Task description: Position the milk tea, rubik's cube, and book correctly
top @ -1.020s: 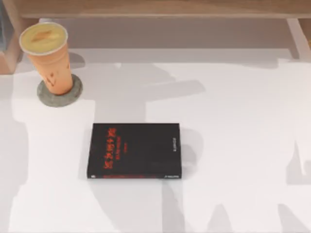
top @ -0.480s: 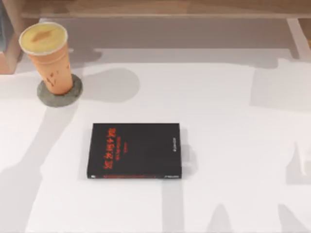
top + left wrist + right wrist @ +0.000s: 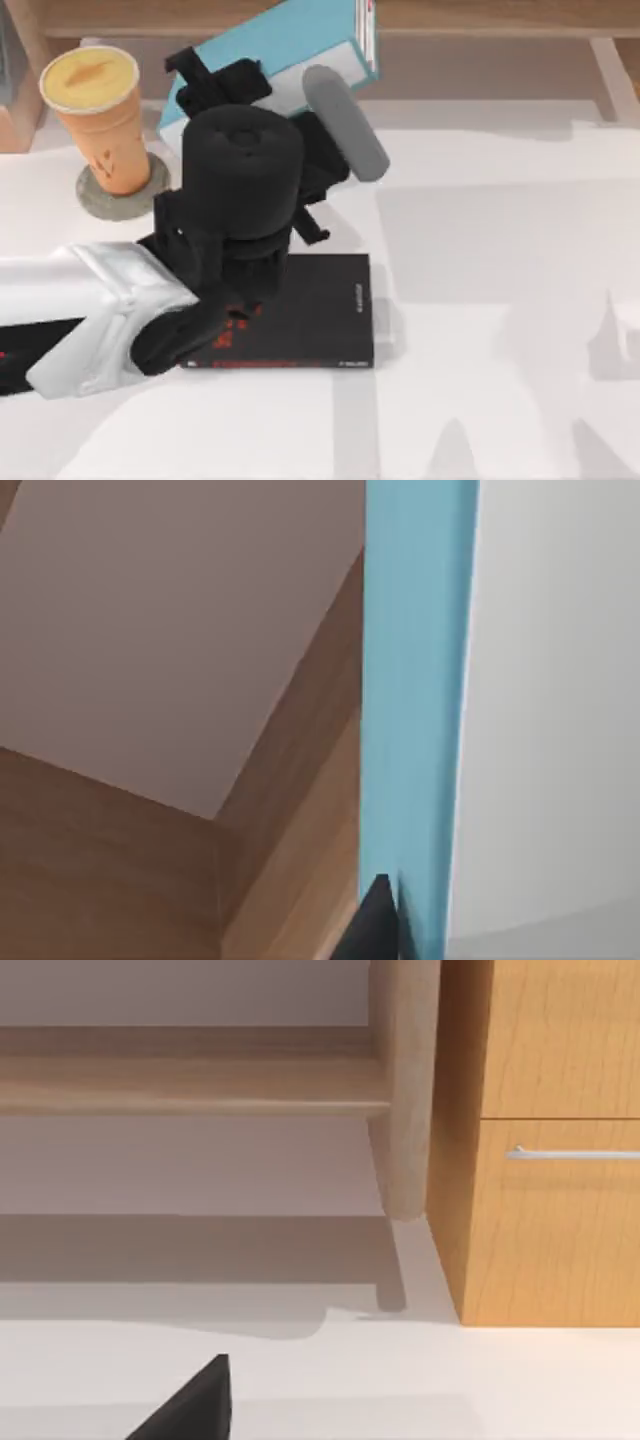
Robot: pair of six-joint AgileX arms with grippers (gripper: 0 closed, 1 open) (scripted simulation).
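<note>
Reaching rearward, left gripper (image 3: 215,80) holding book (image 3: 290,45)

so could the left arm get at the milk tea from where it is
Probably not yet: the left gripper is shut on the blue book. The milk tea stands just beside it on its coaster, nothing between them.

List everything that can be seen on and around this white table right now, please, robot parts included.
Tall tapered orange-tan milk tea cup: one, creamy-yellow top, far left, standing on the coaster.
Round grey coaster: one, under the cup.
Light blue book: one, white page edges, lifted and tilted at the table's far edge, held by the left gripper.
Black book with red lettering: one, flat at the table's middle.
Wooden shelf: one, tan, along the far edge.
Wooden cabinet: one, orange-tan, metal handle.
Left gripper: one, black, on a white arm reaching in from the left.
</note>
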